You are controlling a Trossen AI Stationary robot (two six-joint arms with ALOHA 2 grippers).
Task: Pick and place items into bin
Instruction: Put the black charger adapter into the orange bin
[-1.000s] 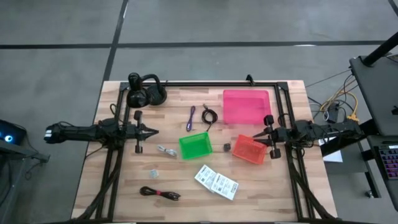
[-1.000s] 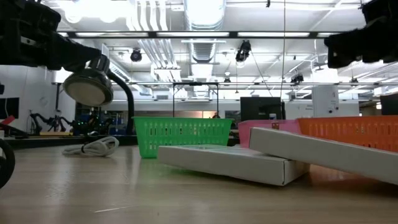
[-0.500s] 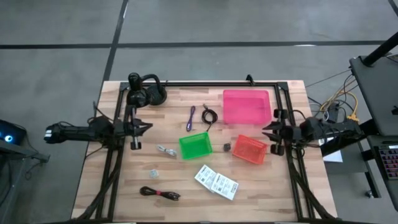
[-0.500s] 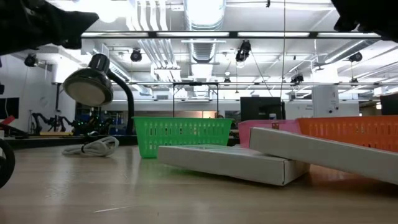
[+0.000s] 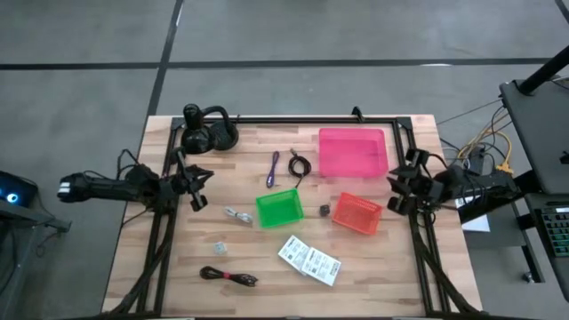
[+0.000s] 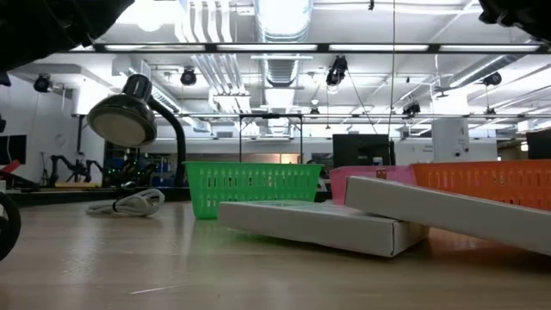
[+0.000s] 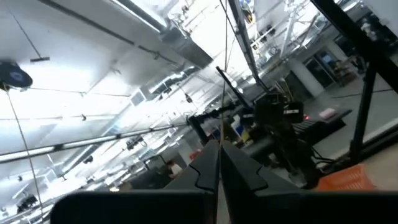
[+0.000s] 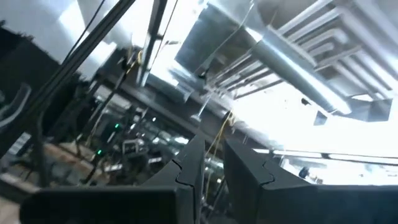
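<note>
The items lie loose on the wooden table: a purple cable (image 5: 274, 168), a black cable (image 5: 299, 164), a silver piece (image 5: 236, 214), a small grey piece (image 5: 219, 249), a dark piece (image 5: 324, 210), a black-red cable (image 5: 228, 276) and white packets (image 5: 308, 260). A green bin (image 5: 279, 208) stands mid-table. My left gripper (image 5: 197, 182) hovers at the left side, shut and empty, tipped upward. My right gripper (image 5: 396, 189) hovers at the right side, also tipped upward, with a narrow gap between its fingers (image 8: 193, 168) and nothing in it.
A pink bin (image 5: 353, 152) stands at the far right and an orange bin (image 5: 356, 212) just nearer. A black desk lamp sits at the far left corner. A black frame rail (image 5: 302, 118) runs along the far edge. The wrist views show mostly the ceiling.
Both grippers have risen, tipped their fingers upward and rolled about their own axes. The right one has drawn back toward the table's right edge. In the low view both have moved up. No item has moved.
</note>
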